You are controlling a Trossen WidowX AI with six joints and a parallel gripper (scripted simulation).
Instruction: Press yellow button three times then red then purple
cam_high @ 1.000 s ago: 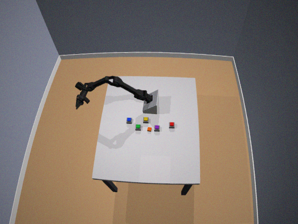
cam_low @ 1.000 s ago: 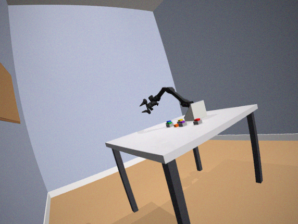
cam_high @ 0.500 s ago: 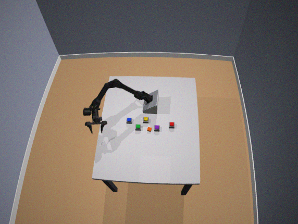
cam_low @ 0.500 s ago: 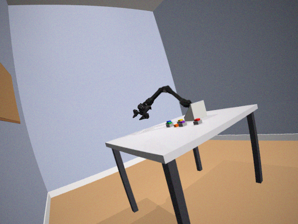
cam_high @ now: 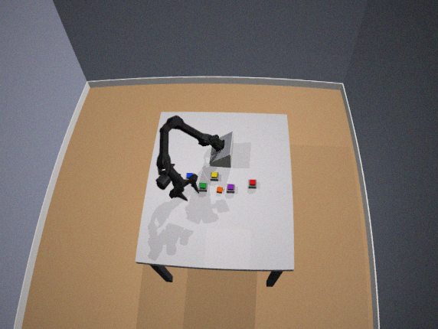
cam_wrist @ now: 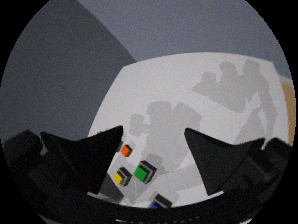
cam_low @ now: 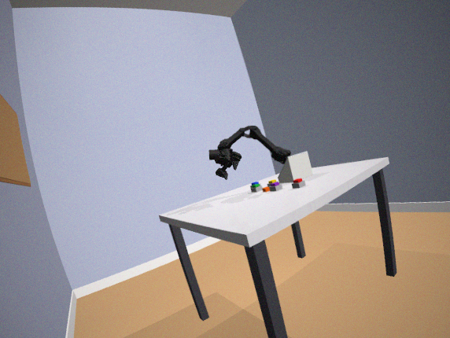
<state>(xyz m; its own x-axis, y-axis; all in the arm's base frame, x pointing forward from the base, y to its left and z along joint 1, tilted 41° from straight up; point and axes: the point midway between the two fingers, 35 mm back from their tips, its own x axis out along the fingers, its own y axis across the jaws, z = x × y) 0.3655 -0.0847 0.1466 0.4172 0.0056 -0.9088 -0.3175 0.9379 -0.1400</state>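
Yellow button (cam_high: 214,175) up and right of the end effector (cam_high: 188,188) (spread wide, holding nothing); purple button (cam_high: 230,187) farther right, partly hidden from the side.

You see yellow button (cam_high: 214,175) behind row; purple button (cam_high: 230,187) beside orange; red button (cam_high: 252,183) far right. All unpressed.

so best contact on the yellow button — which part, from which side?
No grasp: it needs pressing. Contact the flat yellow cap of the yellow button from straight above, since it sits low on a dark base with the green button and orange block near. The gripper is open, empty, raised off to the side.
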